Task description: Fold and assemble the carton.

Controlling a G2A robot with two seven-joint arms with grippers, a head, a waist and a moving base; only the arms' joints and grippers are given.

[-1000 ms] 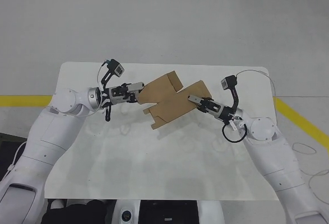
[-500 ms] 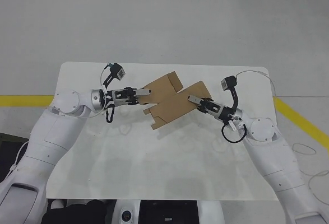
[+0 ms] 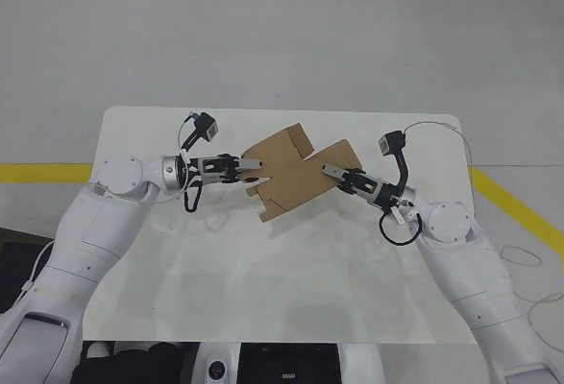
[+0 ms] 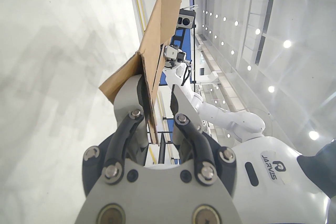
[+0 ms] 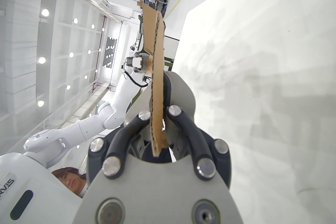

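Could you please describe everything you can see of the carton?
The carton is a flat brown corrugated-cardboard blank, not yet assembled, with flaps and creases, askew over the far half of the white table. The right end effector clamps one edge; at the opposite edge the left end effector is open, one finger against the board.

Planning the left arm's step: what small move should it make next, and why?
Probably close the left gripper: the carton edge sits between its open jaws, touching just one, while the right gripper clamps the far end.
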